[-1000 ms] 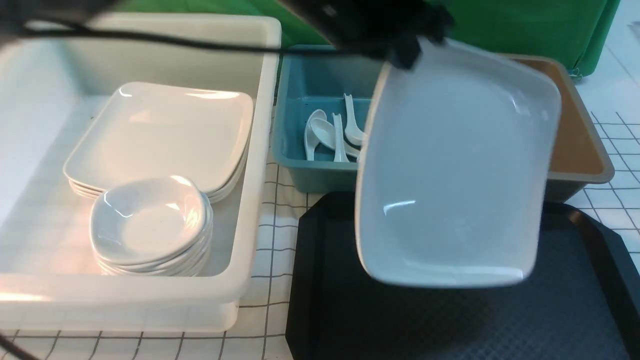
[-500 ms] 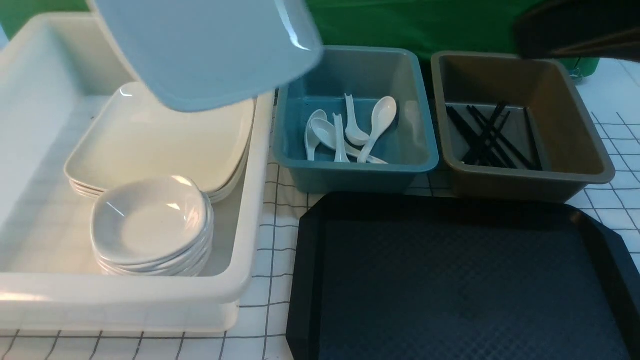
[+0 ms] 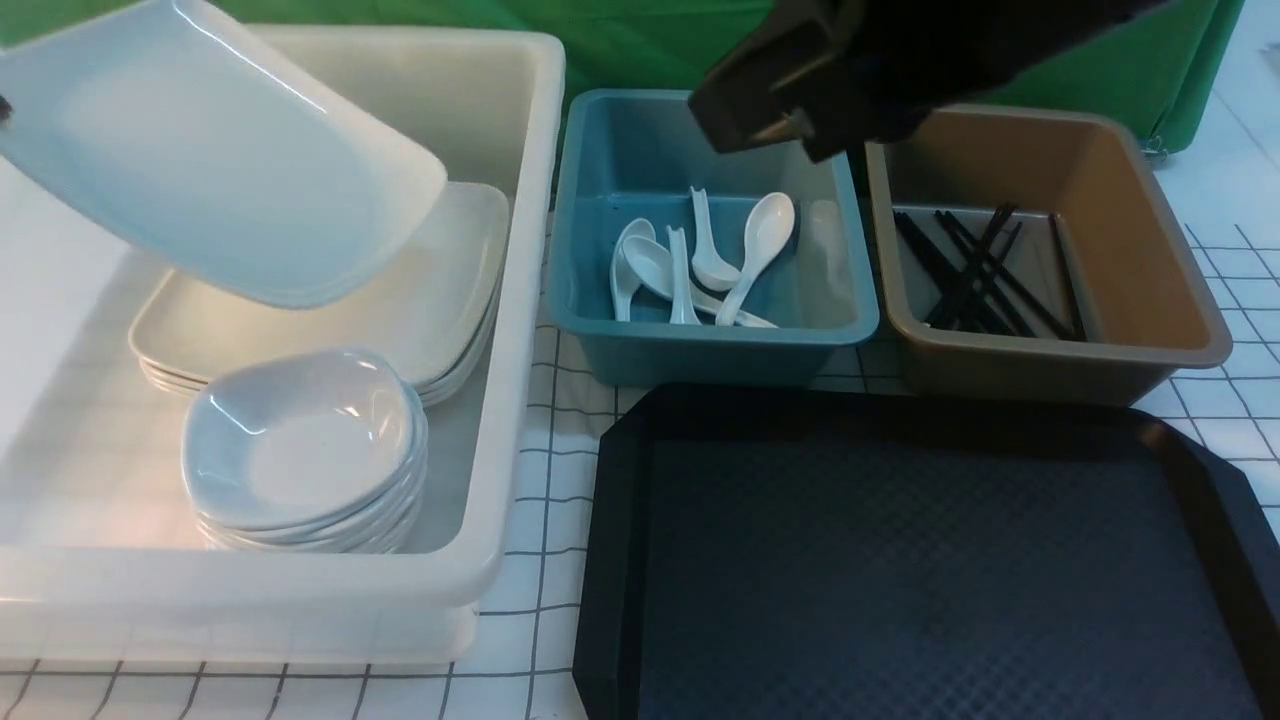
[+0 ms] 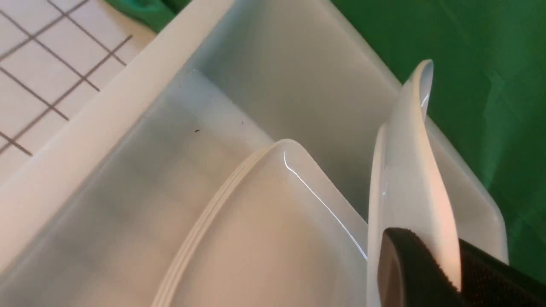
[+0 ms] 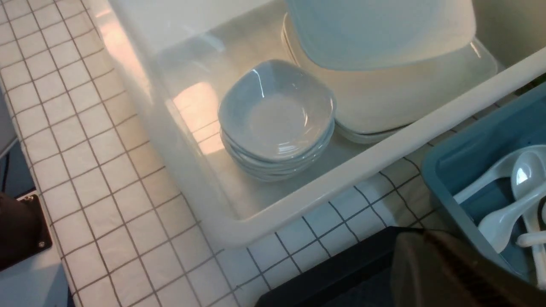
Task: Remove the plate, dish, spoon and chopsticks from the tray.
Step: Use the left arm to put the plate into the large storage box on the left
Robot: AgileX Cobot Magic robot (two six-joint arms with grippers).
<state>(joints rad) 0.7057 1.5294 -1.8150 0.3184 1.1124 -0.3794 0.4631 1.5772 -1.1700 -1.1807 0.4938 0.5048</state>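
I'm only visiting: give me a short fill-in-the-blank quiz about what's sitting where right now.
The left hand holds the plate tilted above the stack of plates in the ____ tub.
The spoons lie in the ____ tub.
The chopsticks lie in the ____ tub.
Missing words: white, blue, brown.

From the tray (image 3: 900,580), the spoon tub (image 3: 700,350) sits at eleven o'clock, chopstick tub (image 3: 1050,370) at one, big tub (image 3: 505,380) at nine, holding dishes (image 3: 300,450) before stacked plates (image 3: 450,270); the plate (image 3: 220,180) hangs above.
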